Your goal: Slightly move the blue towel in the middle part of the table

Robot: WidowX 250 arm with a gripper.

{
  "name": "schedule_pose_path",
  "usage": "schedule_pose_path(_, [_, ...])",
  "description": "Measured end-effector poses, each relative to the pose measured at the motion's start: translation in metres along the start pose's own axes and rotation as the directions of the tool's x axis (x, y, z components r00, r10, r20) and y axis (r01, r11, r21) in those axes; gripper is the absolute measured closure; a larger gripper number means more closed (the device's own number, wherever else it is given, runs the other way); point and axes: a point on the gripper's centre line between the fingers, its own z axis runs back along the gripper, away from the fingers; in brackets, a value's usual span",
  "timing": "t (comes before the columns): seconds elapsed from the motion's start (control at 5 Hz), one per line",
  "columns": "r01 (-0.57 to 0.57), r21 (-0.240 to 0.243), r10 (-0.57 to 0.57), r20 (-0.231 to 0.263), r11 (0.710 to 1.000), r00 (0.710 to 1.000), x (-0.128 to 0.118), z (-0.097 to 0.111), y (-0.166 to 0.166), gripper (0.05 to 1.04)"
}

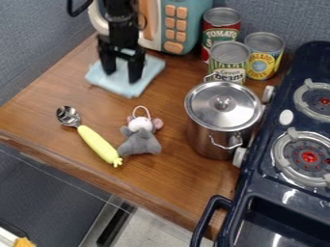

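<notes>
Claw [122, 75] spread open over the light blue towel [122, 86] — we'd watch for a slipping grip.
The towel lies flat at the back of the wooden counter [174, 178], near the toy microwave [175, 28]; closing too high could miss the thin cloth, and dragging too far could bump the plush mouse [140, 139]. The claw hides part of the towel — we can't tell whether they touch.

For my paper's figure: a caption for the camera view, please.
Open black gripper over light-blue towel on wooden table; plush mouse, yellow-handled spoon, lidded pot nearby.
</notes>
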Motion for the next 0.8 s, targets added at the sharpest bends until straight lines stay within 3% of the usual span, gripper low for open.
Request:
schedule_pose_path(0.4, [-0.036,-0.019,0.035,-0.055,0.999,0.998,-0.045,-0.004,-0.010,0.085])
schedule_pose_path(0.8, [-0.050,-0.033,0.048,-0.060,0.998,0.997,-0.063,0.000,-0.019,0.085])
